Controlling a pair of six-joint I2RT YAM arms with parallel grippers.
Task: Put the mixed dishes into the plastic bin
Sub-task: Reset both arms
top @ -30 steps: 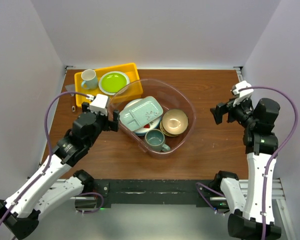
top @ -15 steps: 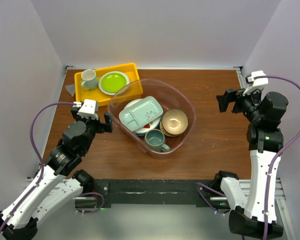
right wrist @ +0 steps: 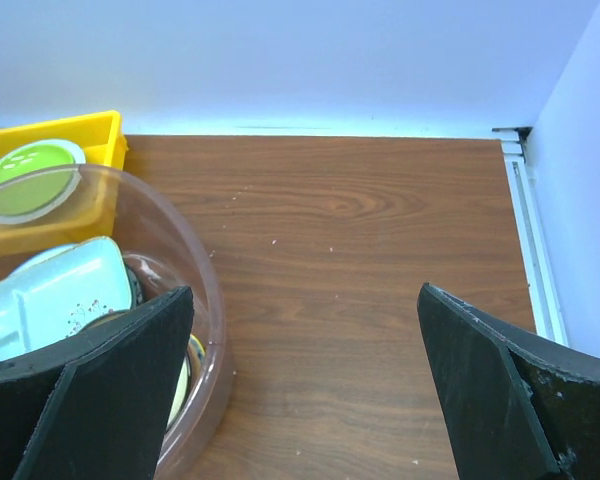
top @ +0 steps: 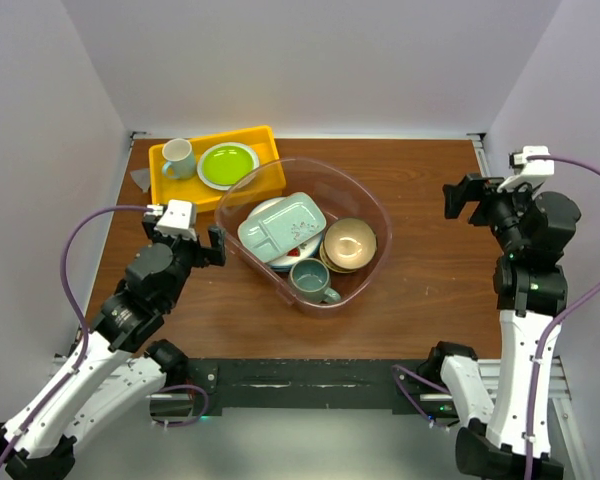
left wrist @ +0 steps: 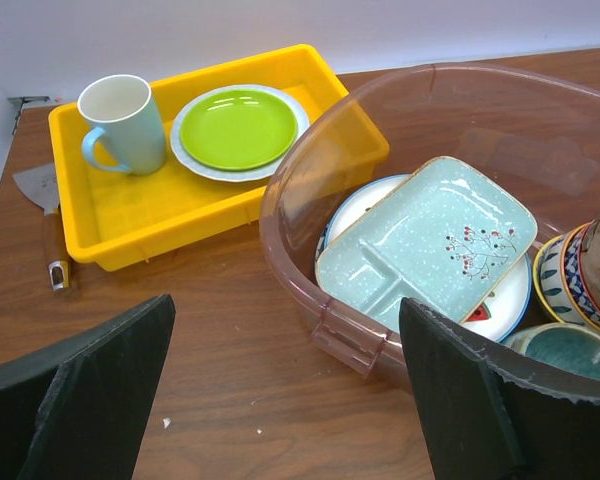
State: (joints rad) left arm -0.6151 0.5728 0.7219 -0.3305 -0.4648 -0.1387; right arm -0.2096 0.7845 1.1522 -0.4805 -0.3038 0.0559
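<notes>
Clear plastic bin [top: 332, 159] holds tray [top: 282, 225], plates [top: 264, 210], bowls [top: 349, 243] and mug [top: 308, 278], apparently every dish due; left gripper [left wrist: 280, 390] and right gripper [right wrist: 300, 400] gape empty either side of it.

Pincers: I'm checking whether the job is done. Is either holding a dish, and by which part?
Nothing is held. The left pincer and the right pincer are both open and empty; the dishes lie in the plastic bin.
</notes>
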